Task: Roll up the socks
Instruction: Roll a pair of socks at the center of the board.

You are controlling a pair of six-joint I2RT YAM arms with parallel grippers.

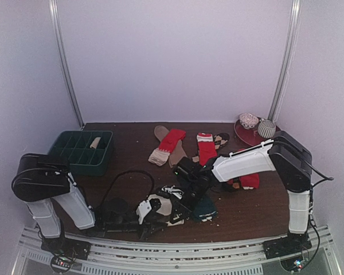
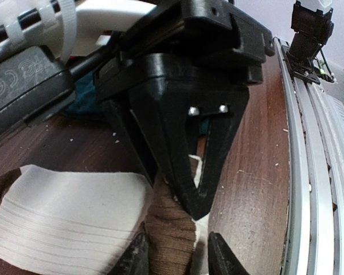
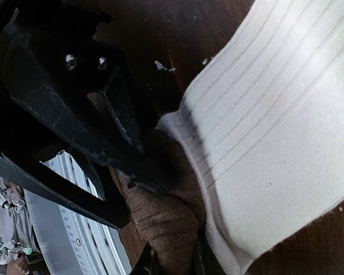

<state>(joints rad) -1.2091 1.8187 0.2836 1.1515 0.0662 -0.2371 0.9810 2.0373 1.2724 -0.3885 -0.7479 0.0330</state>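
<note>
Left wrist cam: both grippers have the same brown sock [image 2: 169, 238], the one with the cream cuff [image 2: 69, 212], at the table's [image 2: 249, 189] near edge. The left gripper [image 2: 175, 258] is closed narrow on the brown fabric. The right gripper [image 2: 196, 200] is nipped tight just beside it, probably anchoring that end for rolling.

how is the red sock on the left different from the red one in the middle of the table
The left red sock lies diagonally, its pale cuff toward the arms; the middle red sock runs almost straight from far to near. The left red sock shows whole, while the middle red sock's near end disappears under the right arm. Both are red, flat and not yet rolled.
</note>
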